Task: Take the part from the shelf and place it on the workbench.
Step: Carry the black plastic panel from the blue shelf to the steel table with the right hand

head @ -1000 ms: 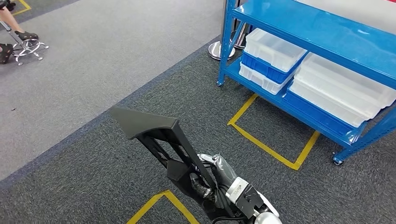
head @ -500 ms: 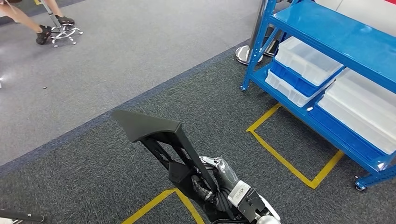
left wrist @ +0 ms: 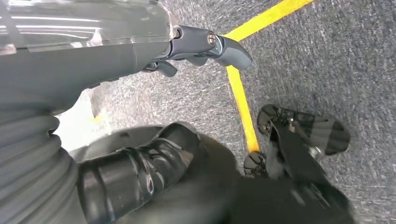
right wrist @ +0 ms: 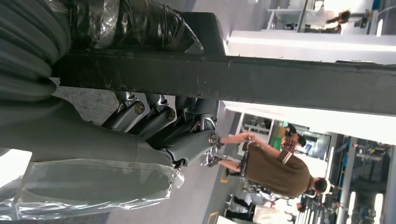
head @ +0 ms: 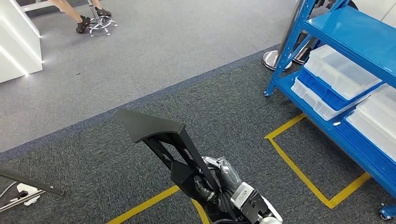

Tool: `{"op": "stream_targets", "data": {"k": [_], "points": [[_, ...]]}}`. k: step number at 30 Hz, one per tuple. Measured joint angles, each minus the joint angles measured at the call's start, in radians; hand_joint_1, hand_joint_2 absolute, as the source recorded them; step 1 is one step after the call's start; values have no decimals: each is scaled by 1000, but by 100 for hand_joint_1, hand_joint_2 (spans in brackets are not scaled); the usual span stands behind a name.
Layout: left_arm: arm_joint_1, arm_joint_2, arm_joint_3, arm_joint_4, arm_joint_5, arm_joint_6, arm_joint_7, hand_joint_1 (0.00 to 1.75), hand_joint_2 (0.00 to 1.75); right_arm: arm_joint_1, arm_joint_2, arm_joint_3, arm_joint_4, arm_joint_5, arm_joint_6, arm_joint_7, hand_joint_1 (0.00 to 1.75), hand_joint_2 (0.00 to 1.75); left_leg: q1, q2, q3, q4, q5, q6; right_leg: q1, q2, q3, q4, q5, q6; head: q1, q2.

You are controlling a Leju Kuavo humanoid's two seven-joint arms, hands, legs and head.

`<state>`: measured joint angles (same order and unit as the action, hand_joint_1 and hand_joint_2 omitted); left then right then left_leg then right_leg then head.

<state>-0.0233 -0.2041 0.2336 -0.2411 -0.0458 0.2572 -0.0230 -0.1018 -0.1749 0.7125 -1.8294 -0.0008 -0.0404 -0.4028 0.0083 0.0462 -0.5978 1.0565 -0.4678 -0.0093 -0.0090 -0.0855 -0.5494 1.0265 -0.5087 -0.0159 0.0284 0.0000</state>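
Turning away: your head view has swung, so the blue shelf (head: 355, 70) now sits farther right. Right robot hand (head: 219, 184) grips the black part (head: 161, 135), carried well clear of the shelf; counter not yet reached.

Head view looked forward and down from high on the body, over carpet floor (head: 140, 70) and blue shelf (head: 345, 32). Left wrist camera sat close behind left hand (left wrist: 140, 51), facing floor. Right wrist camera sat close behind right hand (right wrist: 154, 126), sharing the black part (head: 163, 135) with the head view.
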Motion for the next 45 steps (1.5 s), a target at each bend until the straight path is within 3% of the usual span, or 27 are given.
{"op": "stream_targets", "data": {"k": [1, 3, 5, 6, 8, 10, 11, 12, 13, 15, 17, 19, 21, 23, 25, 26, 28, 30, 32, 34, 35, 37, 38, 40, 41, 42, 45], "points": [[0, 0, -2, 0, 0, -3, -1, 0, 175, 0, 0, -1, -2, 1, 0, 0, 175, 175, -3, 8, 13, -27, 4, 6, 3, -8, 2, 0, -2, 5, 0, 0], [1, 0, -6, 0, 0, -8, -1, 0, 175, 0, 0, -1, -5, 2, 1, 1, 175, 175, -6, -6, 12, -36, 5, 19, 5, -23, 5, -2, -2, 15, 1, 0], [2, 0, -9, 0, 1, -11, -2, 0, 175, -1, 0, -2, -9, 2, 1, 2, 175, 175, -3, -24, 15, -46, 12, 32, 1, -3, 5, 11, -17, 27, 1, 0], [2, 0, -9, 0, 1, -11, -2, 0, 175, -1, 0, -2, -10, 2, 1, 2, 175, 175, -1, -33, 16, -51, 16, 39, -2, 21, -6, 40, -39, 32, 1, 0], [1, 0, -10, 0, 2, -12, -3, 0, 175, 1, -1, -2, -13, 3, 2, 3, 175, 175, 1, -50, 15, -53, 20, 46, -4, 69, -61, 156, -104, 35, 1, 0], [2, 1, -11, 0, 5, -12, -4, 0, 175, 3, -2, -2, -13, 3, 3, 5, 175, 175, 0, -74, 13, -52, 21, 48, -4, 82, -117, 266, -139, 37, 1, 0], [3, 1, -11, 0, 8, -12, -5, 0, 175, 4, -3, -2, -13, 2, 6, 5, 175, 175, 0, -87, 13, -51, 21, 48, -5, 83, -124, 276, -128, 37, 1, 0], [6, 1, -11, 0, 11, -14, -6, 0, 175, 3, -4, -2, -13, 2, 9, 6, 175, 175, 0, -100, 14, -49, 21, 47, -6, 86, -110, 240, -97, 36, 1, 0], [9, 1, -11, 0, 14, -16, -7, 0, 175, 2, -4, -2, -13, 1, 14, 7, 175, 175, 1, -113, 14, -46, 19, 45, -8, 95, -82, 176, -55, 34, 1, 0], [18, 2, -11, -2, 18, -22, -10, 0, 175, -1, -5, -1, -15, -2, 21, 10, 175, 175, 0, -135, 10, -38, 17, 38, -12, 137, -29, 55, -4, 30, 1, 0], [29, 2, -11, -6, 20, -28, -10, 0, 175, -3, -5, 0, -16, -5, 23, 13, 175, 175, 1, -153, 2, -34, 18, 28, -11, 158, -15, 16, 2, 25, 1, 0], [39, 3, -10, -8, 20, -30, -10, 0, 175, -6, -5, 0, -17, -6, 23, 15, 175, 175, 3, -164, -3, -35, 20, 16, -9, 137, -14, 10, 6, 16, 1, 0], [45, 4, -11, -11, 20, -30, -8, 0, 175, -9, -5, 0, -19, -6, 23, 17, 175, 175, 1, -128, -19, -4, -1, 6, -11, 113, -8, 0, 11, 0, -1, 0], [49, 4, -11, -21, 22, -30, 5, 0, 175, -10, -5, 0, -20, -7, 26, 17, 175, 175, 1, -75, -70, 105, -60, -2, -8, 85, -4, -6, 11, -12, -4, 0], [61, 5, -12, -42, 27, -30, 31, 0, 175, -11, -5, 1, -21, -11, 32, 18, 175, 175, 4, -59, -130, 229, -108, -9, -4, 55, -4, -5, 8, -17, -6, 0], [69, 5, -14, -58, 30, -30, 45, 0, 175, -12, -5, 1, -21, -14, 35, 18, 175, 175, 5, -56, -140, 250, -108, -11, -3, 42, -3, -4, 7, -17, -6, 0], [89, 5, -18, -93, 35, -28, 72, 0, 175, -16, -5, 3, -21, -20, 39, 19, 175, 175, 5, -43, -96, 174, -57, -11, -3, 19, 2, -3, 2, -14, -6, 0], [106, 4, -25, -130, 39, -27, 92, 0, 175, -21, -5, 5, -21, -24, 40, 20, 175, 175, 0, 2, -20, 34, -5, -3, 1, 1, 10, -2, -5, -7, -5, 0], [120, 4, -33, -160, 41, -26, 104, 0, 175, -25, -5, 5, -21, -27, 40, 21, 175, 175, -8, 28, 12, -33, 7, 9, 7, -16, 14, -2, -10, 3, -4, 0], [123, 4, -40, -175, 40, -18, 105, 0, 175, -28, -5, 5, -21, -29, 39, 22, 175, 175, -10, 6, 11, -40, 10, 22, 8, -36, 18, -4, -14, 13, -4, 0], [119, 4, -42, -176, 40, -12, 100, 0, 175, -28, -5, 6, -21, -30, 37, 22, 175, 175, -9, -6, 13, -45, 13, 28, 6, -29, 20, 0, -20, 18, -4, 0], [101, 3, -48, -165, 38, -4, 80, 0, 175, -25, -6, 5, -21, -31, 32, 20, 175, 175, -4, -29, 18, -56, 21, 41, 1, 20, -1, 56, -59, 26, -4, 0], [89, 3, -52, -155, 38, -5, 68, 0, 175, -22, -7, 4, -21, -31, 30, 19, 175, 175, -4, -40, 18, -57, 23, 45, -1, 52, -28, 114, -91, 28, -3, 0], [69, 4, -59, -134, 38, -11, 47, 0, 175, -14, -9, 2, -21, -31, 27, 18, 175, 175, -5, -65, 16, -56, 24, 49, -3, 80, -95, 241, -141, 29, -3, 0], [62, 4, -62, -124, 38, -16, 38, 0, 175, -11, -10, 1, -21, -31, 25, 18, 175, 175, -5, -78, 16, -54, 23, 49, -3, 83, -114, 272, -141, 30, -3, 0], [59, 5, -63, -117, 38, -20, 32, 0, 175, -9, -10, 0, -21, -31, 23, 18, 175, 175, -5, -90, 16, -52, 22, 48, -5, 85, -115, 262, -119, 31, -3, 0], [59, 6, -69, -108, 38, -28, 20, 0, 175, -9, -11, -1, -22, -29, 21, 19, 175, 175, -3, -124, 14, -38, 15, 38, -12, 119, -46, 86, -15, 31, -3, 0]]}}
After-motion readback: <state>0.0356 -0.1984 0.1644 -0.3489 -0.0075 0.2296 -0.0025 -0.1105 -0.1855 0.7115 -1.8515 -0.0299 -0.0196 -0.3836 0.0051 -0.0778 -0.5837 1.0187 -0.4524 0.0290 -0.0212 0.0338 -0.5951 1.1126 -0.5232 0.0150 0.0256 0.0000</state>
